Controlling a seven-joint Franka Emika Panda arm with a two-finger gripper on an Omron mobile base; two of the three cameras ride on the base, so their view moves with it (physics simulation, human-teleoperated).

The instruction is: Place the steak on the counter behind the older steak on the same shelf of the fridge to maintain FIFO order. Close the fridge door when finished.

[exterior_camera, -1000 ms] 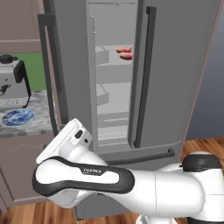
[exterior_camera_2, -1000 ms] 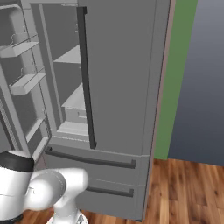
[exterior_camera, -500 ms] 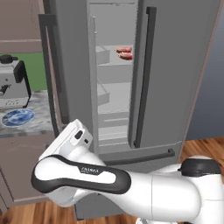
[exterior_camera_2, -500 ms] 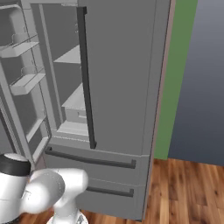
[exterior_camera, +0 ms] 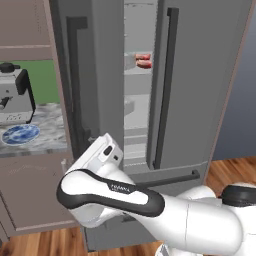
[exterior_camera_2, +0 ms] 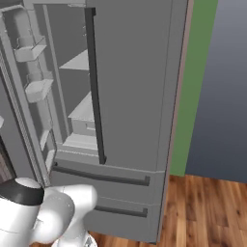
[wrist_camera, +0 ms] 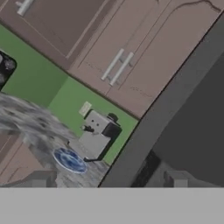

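Jaws wide apart, holding nothing

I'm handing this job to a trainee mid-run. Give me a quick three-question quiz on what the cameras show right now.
1. True or false: both steaks lie on one shelf of the fridge.
2. What lies on the counter beside the coffee machine?
A. blue plate
B. raw steak
C. frying pan
3. Fill in: the gripper has its jaws ____.

Key: 1 true; 2 A; 3 open.
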